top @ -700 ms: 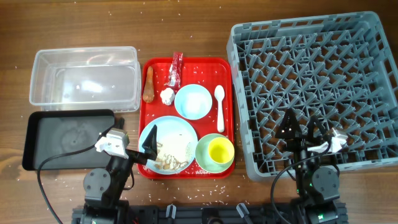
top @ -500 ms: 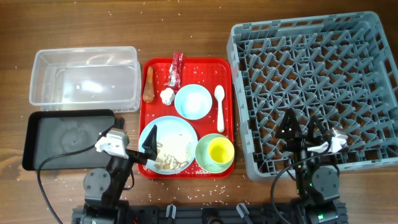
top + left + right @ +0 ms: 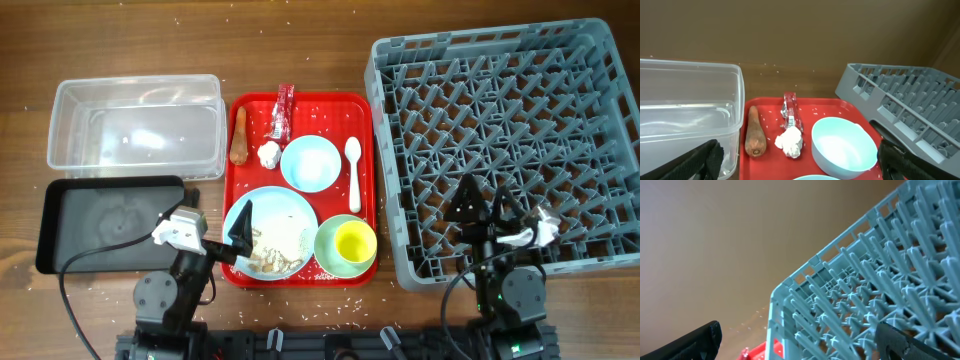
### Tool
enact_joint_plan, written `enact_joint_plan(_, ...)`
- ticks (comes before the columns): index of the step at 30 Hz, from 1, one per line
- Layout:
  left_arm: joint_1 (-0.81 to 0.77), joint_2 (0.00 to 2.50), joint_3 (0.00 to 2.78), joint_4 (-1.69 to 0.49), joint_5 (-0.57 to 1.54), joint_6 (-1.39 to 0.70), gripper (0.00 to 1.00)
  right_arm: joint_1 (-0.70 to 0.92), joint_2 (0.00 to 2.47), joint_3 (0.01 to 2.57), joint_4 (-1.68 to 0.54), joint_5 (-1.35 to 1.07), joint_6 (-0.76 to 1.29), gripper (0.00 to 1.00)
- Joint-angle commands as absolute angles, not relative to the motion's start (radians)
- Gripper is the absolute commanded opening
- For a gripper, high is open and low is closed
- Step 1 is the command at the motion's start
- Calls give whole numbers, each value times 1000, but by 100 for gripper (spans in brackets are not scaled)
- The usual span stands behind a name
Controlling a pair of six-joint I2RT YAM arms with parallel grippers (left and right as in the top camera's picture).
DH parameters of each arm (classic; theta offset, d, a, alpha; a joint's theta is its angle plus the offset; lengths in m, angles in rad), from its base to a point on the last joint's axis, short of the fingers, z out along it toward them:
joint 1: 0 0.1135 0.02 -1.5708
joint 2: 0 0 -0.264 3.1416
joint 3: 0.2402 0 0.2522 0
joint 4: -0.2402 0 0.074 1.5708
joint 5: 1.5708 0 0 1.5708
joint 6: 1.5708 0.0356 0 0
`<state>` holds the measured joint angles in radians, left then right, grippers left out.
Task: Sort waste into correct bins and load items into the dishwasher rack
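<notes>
The waste sits on the red serving tray at the middle of the overhead frame. The carrot, red foil wrapper and tissue ball are bunched at its upper left. The rice and brown scraps lie on the light blue plate at its lower left. The small light blue bowl is just above the plate, with the white spoon lying lengthwise to its right. The yellow cup stands inside the pale green bowl in the tray's lower right corner.

Left of the tray are the clear tub above and the black tray below it. The rack fills the right side. Loose grains dot the wooden table.

The left gripper reaches from the bottom edge and hangs over the plate's left rim. In the left wrist view its fingers sit at opposite lower corners, spread wide with nothing between them. The right gripper is over the rack's lower middle pegs. Its fingers are likewise far apart and hold nothing.
</notes>
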<state>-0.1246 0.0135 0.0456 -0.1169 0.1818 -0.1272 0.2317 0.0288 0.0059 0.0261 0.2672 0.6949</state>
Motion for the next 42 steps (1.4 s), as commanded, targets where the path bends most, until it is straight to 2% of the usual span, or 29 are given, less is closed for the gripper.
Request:
enact_joint_plan(1,-126,7,37,-76,198,-117,100,229,23,5,33,271,864,100)
enact_joint_plan(3,-126,7,39,46,196,-165,100,229,23,7,51,256,778,100)
enact_joint_plan(4,-126,8,51,130,197,-172,100,229,23,33,87,182,574,100)
enact_joint_plan(5,-126,14,68,136,197,-189,100,229,24,66,85,134,484,100)
enact_joint_plan(7,-126,113,182,70,270,-199,100,229,68,160,47,105,479,100)
enact_joint_plan(8,-126,192,255,15,284,-199,100,229,123,223,11,96,478,100)
enact_joint_plan(11,-149,667,698,-363,376,-199,100,229,450,524,-152,88,471,100)
enact_joint_plan(13,-242,977,1018,-666,377,-198,100,229,741,821,-353,-15,471,100)
enact_joint_plan(16,-387,1219,1230,-836,437,-223,100,229,1031,1130,-640,-54,433,100)
enact_joint_plan(18,-454,1304,1245,-828,565,-267,100,228,1142,1243,-725,-53,414,100)
enact_joint_plan(20,-531,1387,1244,-891,540,-271,99,221,1197,1264,-738,-43,381,100)
enact_joint_plan(21,-566,1415,1244,-932,498,-276,91,208,1205,1264,-748,-46,382,100)
enact_joint_plan(23,-656,1475,1244,-1042,287,-361,79,155,1217,1264,-771,-54,438,100)
enact_joint_plan(26,-794,1544,1244,-1065,220,-437,67,92,1230,1264,-818,-117,437,100)
enact_joint_plan(28,-884,1581,1226,-1062,60,-512,59,86,1253,1264,-858,-122,436,100)
enact_joint_plan(30,-915,1615,1176,-1015,6,-540,49,86,1273,1263,-880,-136,418,100)
enact_joint_plan(31,-914,1637,1150,-978,6,-541,39,86,1282,1263,-881,-136,418,100)
enact_joint_plan(33,-897,1661,1148,-944,10,-549,27,86,1300,1262,-885,-136,419,100)
enact_joint_plan(36,-866,1662,1148,-936,36,-559,4,86,1303,1262,-884,-136,422,100)
enact_joint_plan(39,-802,1636,1182,-969,170,-558,4,86,1303,1262,-884,-135,419,100)
enact_joint_plan(42,-622,1501,1287,-1036,339,-554,4,86,1303,1262,-862,-136,413,100)
